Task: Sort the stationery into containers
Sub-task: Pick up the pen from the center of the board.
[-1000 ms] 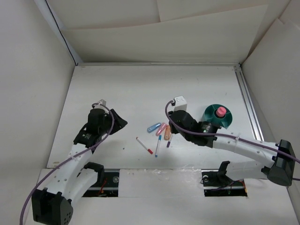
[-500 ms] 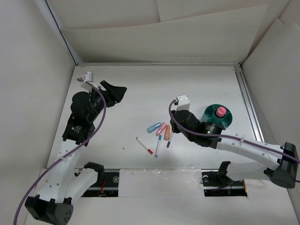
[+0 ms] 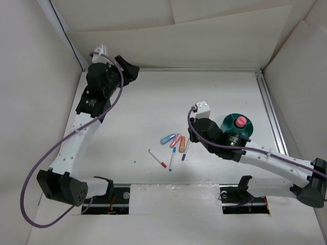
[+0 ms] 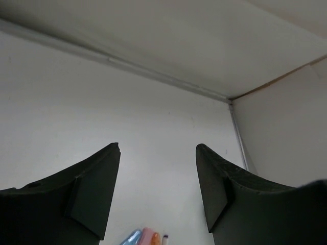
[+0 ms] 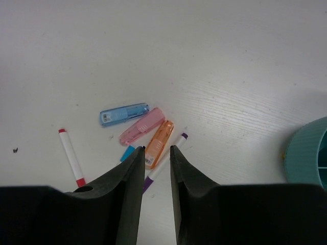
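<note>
From where I stand, the loose stationery lies near the middle of the table [image 3: 153, 102], with the teal cup [image 3: 228, 128] off at 3 o'clock from it. 1 pink-capped glue stick [image 3: 240, 121] already stands upright in the cup.

3 short markers lie packed close side by side: the blue marker [image 5: 124, 114], the pink marker [image 5: 142, 126] and the orange marker [image 5: 159, 137]. A purple-tipped pen [image 5: 173, 146] lies just beside the orange one, a blue-tipped pen [image 5: 126, 152] pokes out near it, and a red-tipped pen [image 5: 71, 157] lies apart at 9 o'clock.

I judge the markers light, stiff, smooth plastic, liable to roll or skid if nudged. The safest hold looks like a pinch across the barrel at mid-length. The orange marker is crowded on both sides, so its neighbours may get dragged. The thin pens sit lower and look harder to pinch.

The right gripper [image 5: 157, 153] hangs over the orange marker, fingers pointing down toward 9 o'clock, forearm stretched low across the table. Its jaws stand narrow with a slim gap and hold nothing.

The left gripper [image 3: 129, 70] is lifted high toward the table's 11 o'clock corner, well apart from everything. Its jaws are wide and empty.
</note>
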Controlling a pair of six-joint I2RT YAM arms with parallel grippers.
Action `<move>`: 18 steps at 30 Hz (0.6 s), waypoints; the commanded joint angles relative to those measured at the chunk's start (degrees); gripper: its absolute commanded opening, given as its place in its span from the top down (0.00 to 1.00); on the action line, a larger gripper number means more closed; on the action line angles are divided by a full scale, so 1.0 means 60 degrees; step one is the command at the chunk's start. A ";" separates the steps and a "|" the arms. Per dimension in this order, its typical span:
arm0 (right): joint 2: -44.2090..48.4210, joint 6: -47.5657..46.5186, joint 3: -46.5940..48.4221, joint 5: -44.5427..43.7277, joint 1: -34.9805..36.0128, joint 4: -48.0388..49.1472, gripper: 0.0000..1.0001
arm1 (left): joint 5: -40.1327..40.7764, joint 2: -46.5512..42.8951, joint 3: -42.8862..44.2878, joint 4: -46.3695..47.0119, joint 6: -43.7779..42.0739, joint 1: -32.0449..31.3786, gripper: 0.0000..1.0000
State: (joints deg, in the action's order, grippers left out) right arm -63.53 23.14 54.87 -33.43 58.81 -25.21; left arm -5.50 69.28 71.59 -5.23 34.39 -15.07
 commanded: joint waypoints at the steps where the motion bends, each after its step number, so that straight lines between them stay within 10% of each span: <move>1: 0.0026 -0.0398 0.0567 -0.0127 -0.0191 0.0480 0.68 | 0.0444 0.0770 0.1760 0.0127 -0.0560 -0.0037 0.43; 8: 0.0202 -0.0633 0.0742 0.0064 -0.0762 0.0468 0.67 | 0.1456 0.3526 0.4985 -0.1250 -0.1250 -0.0782 0.42; 18: 0.1798 -0.0208 0.0245 0.0415 -0.1935 0.0481 0.64 | 0.2901 0.0980 -0.0737 0.1941 -0.0913 -0.3080 0.42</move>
State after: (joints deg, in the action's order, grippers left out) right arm -55.96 21.23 56.60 -32.34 47.83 -24.84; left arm 5.74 82.13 71.13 -0.73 29.06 -27.97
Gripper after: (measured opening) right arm 0.351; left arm 0.578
